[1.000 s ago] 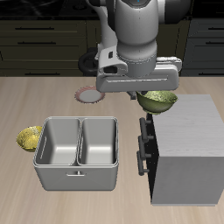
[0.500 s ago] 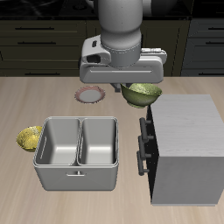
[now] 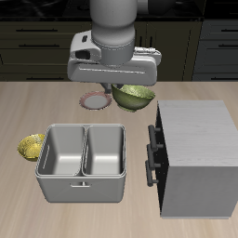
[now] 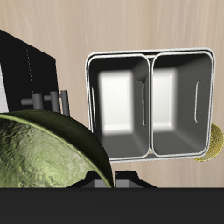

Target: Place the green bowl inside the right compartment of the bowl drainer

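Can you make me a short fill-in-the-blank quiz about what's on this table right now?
1. The green bowl is held up by the ____, above the table.
2. The bowl drainer has ____ wells, and both are empty.
3. The small yellow-green bowl sits on the table beside the ____.
4. The grey box has a ____ handle.

Missing words: gripper; two; bowl drainer; black

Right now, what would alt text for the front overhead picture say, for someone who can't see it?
A robot arm's tool carries the green bowl above the table, behind the empty two-well bowl drainer. A grey box, pink-rimmed plate and small yellow-green bowl stand nearby.
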